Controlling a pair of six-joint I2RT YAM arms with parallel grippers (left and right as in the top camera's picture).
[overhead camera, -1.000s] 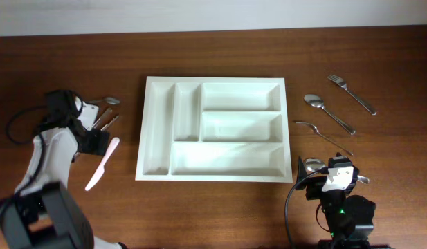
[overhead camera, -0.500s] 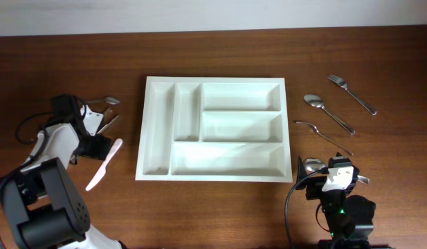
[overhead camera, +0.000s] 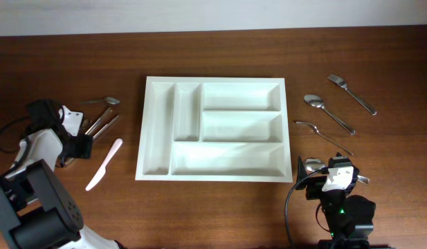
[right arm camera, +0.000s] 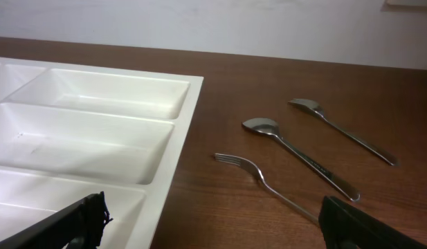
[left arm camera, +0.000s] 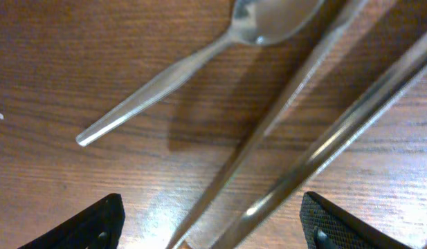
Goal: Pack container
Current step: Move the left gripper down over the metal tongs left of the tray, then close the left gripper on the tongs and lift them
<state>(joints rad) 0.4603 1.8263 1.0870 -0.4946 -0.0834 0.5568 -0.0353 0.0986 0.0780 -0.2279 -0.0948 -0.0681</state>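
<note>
Hovering low over the worktop (overhead camera: 220, 48), the left tool (left arm camera: 213, 225) sits above the lower-left ends of two metal handles (overhead camera: 104, 125). Its fingers (left arm camera: 95, 223) are spread wide, one on each side of the pair, with nothing pinched between them; whether either finger touches a handle cannot be told. The handles lie side by side, nearly parallel, their long axes running diagonally from the tool up and right toward the cutlery tray (overhead camera: 158, 138), which rests flat at the centre of the worktop and has five compartments. A teaspoon (left arm camera: 199, 62) lies just beyond the handles, apart from them, bowl toward the tray and stem pointing away to the left. A white knife (overhead camera: 104, 164) lies nearer the front edge, between the left tool and the tray, on much the same diagonal and touching neither. The left arm (overhead camera: 33, 142) stands up from its base at the front-left corner, is folded over, and bends at the wrist toward the tray, camera aimed steeply down. The right arm (overhead camera: 344, 214) is tucked at the front edge, just off the tray's near-right corner, camera looking low across the worktop. The right tool (right arm camera: 210, 211) has its fingers spread and grips nothing. Ahead of it, right of the tray, lie a small fork (right arm camera: 268, 185), a spoon (right arm camera: 303, 153) and a long fork (right arm camera: 344, 133), well apart from the tool. They are roughly parallel, heads up-left and handles down-right in the overhead view.
</note>
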